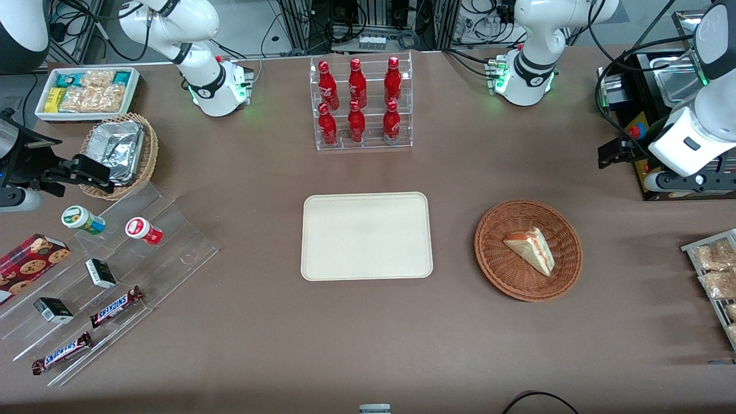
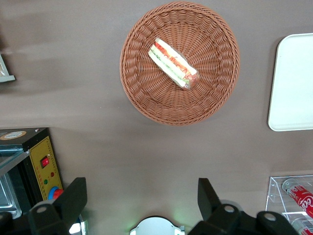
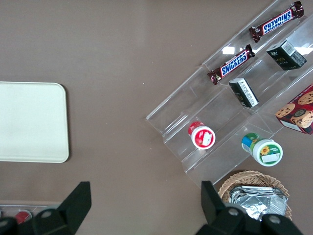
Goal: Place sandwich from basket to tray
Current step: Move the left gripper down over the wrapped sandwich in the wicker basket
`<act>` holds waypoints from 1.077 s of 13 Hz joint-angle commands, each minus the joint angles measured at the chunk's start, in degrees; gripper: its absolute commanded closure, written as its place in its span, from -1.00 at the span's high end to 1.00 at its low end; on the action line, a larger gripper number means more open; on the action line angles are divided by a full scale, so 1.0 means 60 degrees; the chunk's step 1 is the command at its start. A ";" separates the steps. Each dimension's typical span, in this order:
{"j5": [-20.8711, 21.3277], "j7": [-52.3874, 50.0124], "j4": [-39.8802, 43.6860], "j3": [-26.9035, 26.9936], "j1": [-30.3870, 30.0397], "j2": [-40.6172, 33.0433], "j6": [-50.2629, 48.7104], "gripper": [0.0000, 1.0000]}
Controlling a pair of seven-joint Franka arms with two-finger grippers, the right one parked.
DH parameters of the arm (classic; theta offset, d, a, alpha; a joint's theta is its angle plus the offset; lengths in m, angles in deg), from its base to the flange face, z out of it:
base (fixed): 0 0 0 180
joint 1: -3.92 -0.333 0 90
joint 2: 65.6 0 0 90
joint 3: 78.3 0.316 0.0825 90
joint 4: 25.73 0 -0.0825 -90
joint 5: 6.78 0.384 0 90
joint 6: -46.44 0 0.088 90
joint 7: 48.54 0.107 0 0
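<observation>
The sandwich (image 1: 532,248) (image 2: 173,63), a pale bread wedge with red and green filling, lies in the reddish-brown wicker basket (image 1: 500,259) (image 2: 215,93). The cream tray (image 1: 366,236) (image 2: 293,83) lies flat beside the basket, nearer the parked arm's end, with nothing on it. My left gripper (image 1: 614,154) (image 2: 142,187) hangs high over the table, farther from the front camera than the basket and toward the working arm's end. Its fingers (image 2: 74,195) stand wide open with nothing between them.
A clear rack of red bottles (image 1: 361,103) stands farther from the front camera than the tray. A black machine with a yellow panel (image 2: 41,169) sits beside my gripper. A rack of packaged pastries (image 1: 716,270) lies at the working arm's end. Snack shelves (image 1: 103,287) fill the parked arm's end.
</observation>
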 commanded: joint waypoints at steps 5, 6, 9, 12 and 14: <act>0.0245 0.0056 0.0388 -0.0002 0.0014 0.0557 0.0209 1.00; 0.0260 0.0027 0.0374 -0.0002 0.0013 0.0659 0.0326 1.00; 0.0231 -0.0542 0.0097 0.0013 -0.0045 0.0952 0.1013 1.00; 0.0173 -0.1773 -0.0562 -0.0002 -0.0016 0.1129 0.1994 1.00; 0.0099 -0.2591 -0.0885 -0.0002 -0.0001 0.1391 0.2682 1.00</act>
